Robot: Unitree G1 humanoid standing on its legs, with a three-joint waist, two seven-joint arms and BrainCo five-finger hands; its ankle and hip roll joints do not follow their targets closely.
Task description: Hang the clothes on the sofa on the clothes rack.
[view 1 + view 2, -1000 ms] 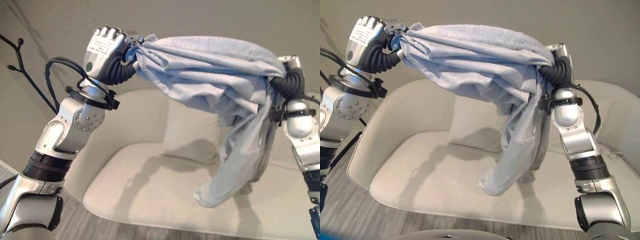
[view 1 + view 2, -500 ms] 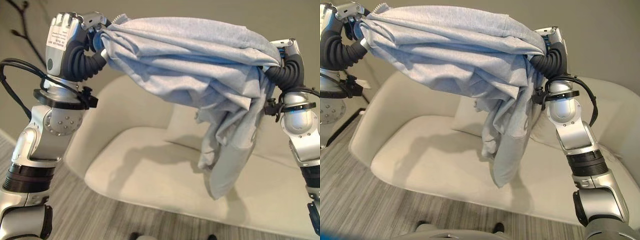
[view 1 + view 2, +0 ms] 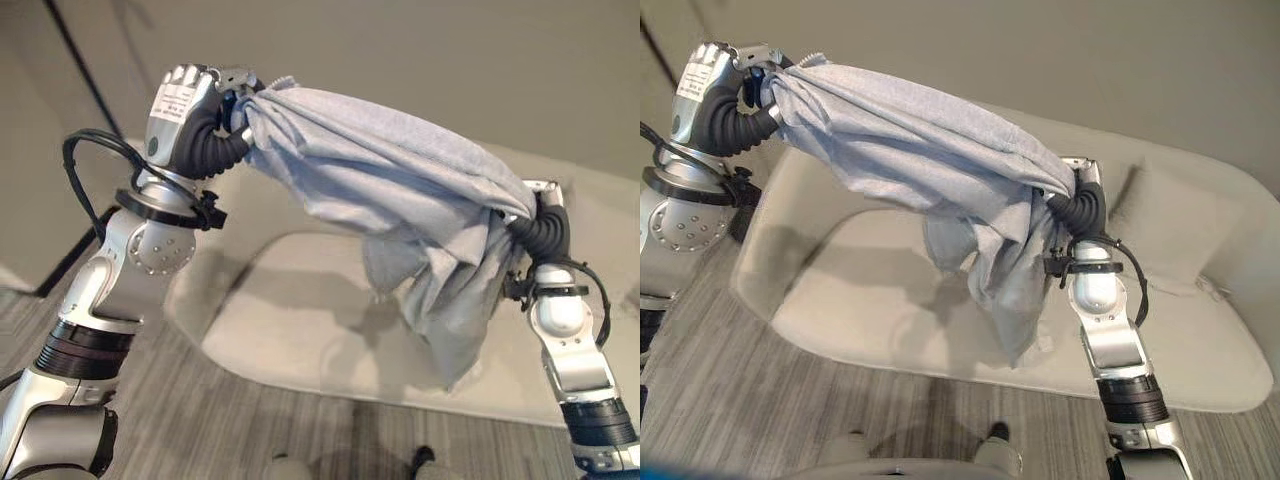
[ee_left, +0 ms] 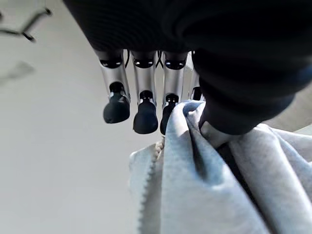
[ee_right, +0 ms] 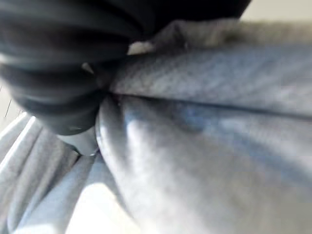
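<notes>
The left hand [image 3: 185,100] is raised high, fingers curled, pinching one end of the grey garment [image 3: 400,190]. The right hand [image 3: 1080,180] is buried in cloth; I cannot tell its grip. The garment spans between them, clear above the sofa [image 3: 1200,330]. The left wrist view shows its hemmed edge.

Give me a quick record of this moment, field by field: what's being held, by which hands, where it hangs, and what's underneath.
item held: light grey garment
left hand: left hand raised, fingers curled round one end of the garment
right hand: right hand lower, at the other end; its fingers are hidden by cloth
garment position: stretched between both hands, off the sofa, a loose part hanging down near the right hand
underneath: cream sofa, with a cushion against its back
floor: grey wood-look floor
</notes>
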